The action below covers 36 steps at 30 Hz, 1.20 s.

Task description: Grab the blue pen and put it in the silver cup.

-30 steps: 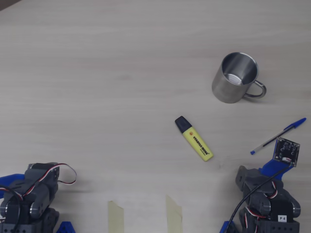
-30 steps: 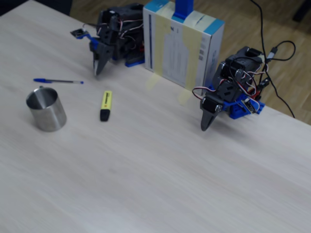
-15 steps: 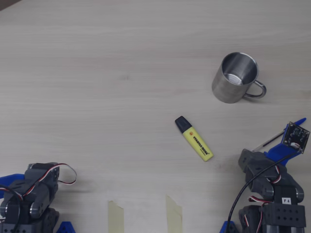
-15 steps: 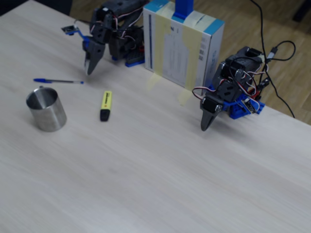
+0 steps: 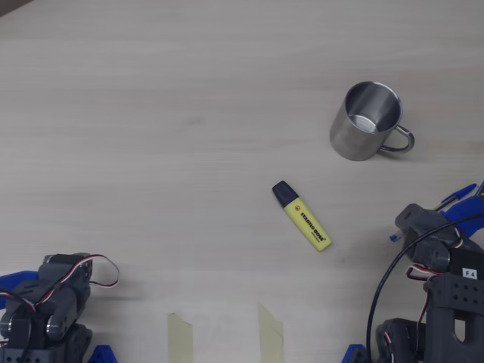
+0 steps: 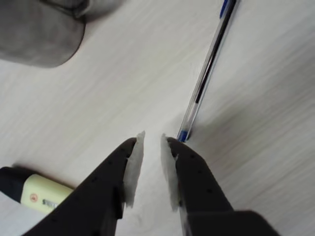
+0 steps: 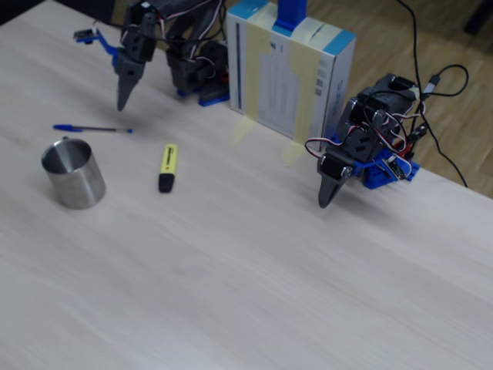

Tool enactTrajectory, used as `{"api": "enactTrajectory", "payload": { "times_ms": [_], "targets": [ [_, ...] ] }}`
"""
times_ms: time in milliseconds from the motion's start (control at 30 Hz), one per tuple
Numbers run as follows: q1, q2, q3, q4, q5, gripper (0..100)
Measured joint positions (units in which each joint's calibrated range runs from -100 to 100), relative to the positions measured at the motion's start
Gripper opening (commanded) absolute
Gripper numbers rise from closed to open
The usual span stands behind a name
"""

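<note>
The blue pen (image 6: 206, 69) lies flat on the table, a clear barrel with blue ends. In the wrist view its near blue end sits just beside my right fingertip (image 6: 170, 147), outside the jaws. My gripper (image 6: 152, 140) is empty, its jaws a narrow gap apart, hovering above the table. In the fixed view the gripper (image 7: 122, 100) points down just behind the pen (image 7: 92, 129). In the overhead view the arm covers the pen's (image 5: 458, 197) middle. The silver cup (image 5: 367, 121) stands upright and empty with its handle to the right; it also shows in the fixed view (image 7: 73, 173).
A yellow highlighter with a black cap (image 5: 302, 215) lies between cup and arm; it also shows in the fixed view (image 7: 167, 167). A second arm (image 7: 339, 173) rests at the table's far side. A white and blue box (image 7: 293, 69) stands between the arms.
</note>
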Motion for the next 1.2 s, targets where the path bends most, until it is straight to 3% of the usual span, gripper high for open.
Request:
{"api": "enactTrajectory", "payload": {
  "times_ms": [633,1200],
  "targets": [
    [10.1,13.3,-3.0,-11.6,3.2,17],
    [9.8,26.0,-8.1,-16.1,4.2,16]
  ]
}}
